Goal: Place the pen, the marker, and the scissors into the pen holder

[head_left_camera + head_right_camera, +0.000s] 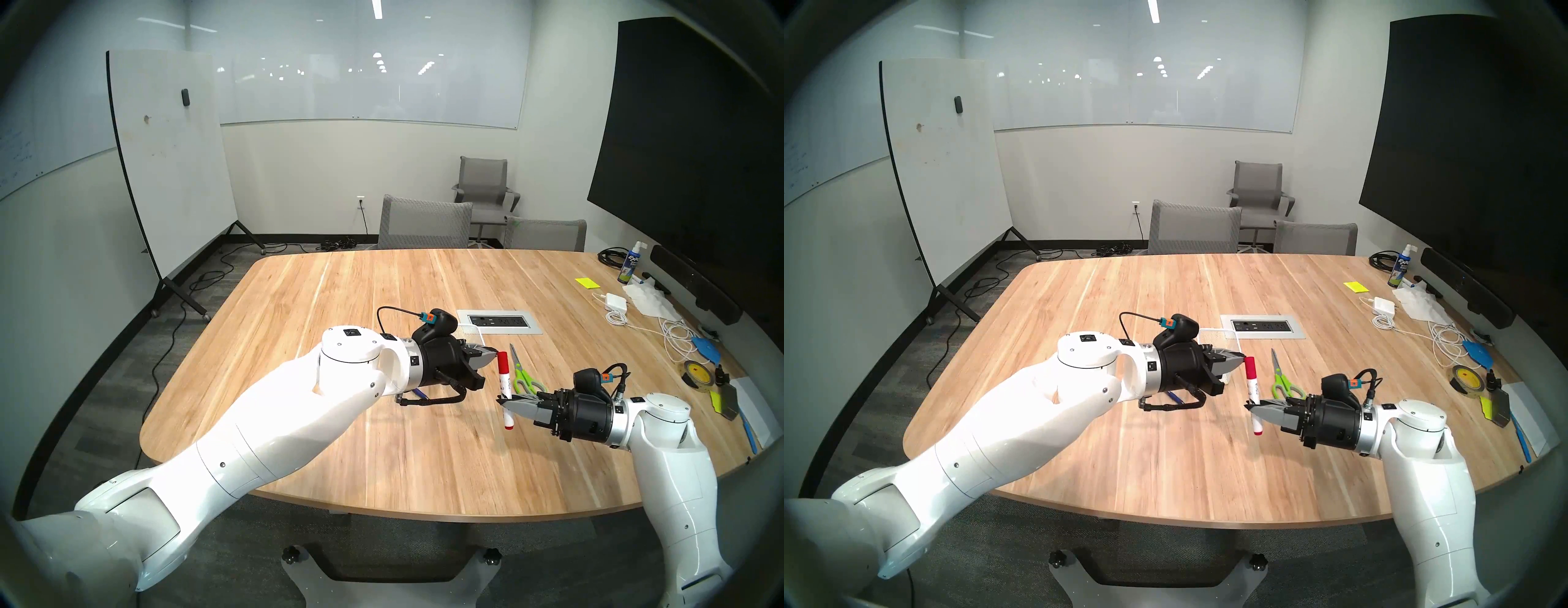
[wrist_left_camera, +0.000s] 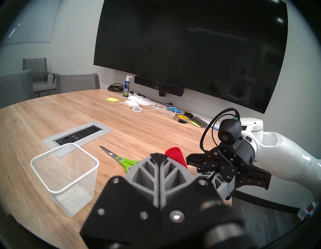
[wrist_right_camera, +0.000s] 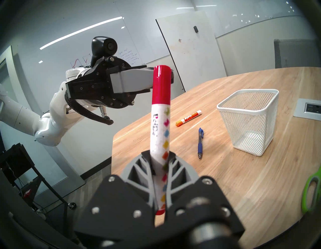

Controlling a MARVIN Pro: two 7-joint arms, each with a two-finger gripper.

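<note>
Right gripper (image 3: 159, 167): fingers (image 3: 139, 171) clamped narrow on the lower barrel of the marker (image 3: 160, 125), centre frame in the right wrist view. Marker stands near upright above the worktop (image 1: 382, 446), red cap on top, short red end sticking out below the fingers.

Left gripper (image 1: 494, 353): fingers pressed together at the red cap, coming in from frame left in the head view. Tips touch the cap's side or sit just behind it; can't tell if the cap is pinched.

Pen holder (image 3: 250, 121): upright on the worktop, right of centre in the right wrist view, nothing in it. In the head view mostly hidden behind the left gripper.

Pen (image 3: 200, 143): flat on the worktop, just left of the holder in that view, well clear of both grippers.

Scissors (image 1: 521, 371): flat, closed, green handles toward the camera, just right of the held marker in the head view.

Second marker, orange cap (image 3: 189, 120), lies beyond the pen.
</note>
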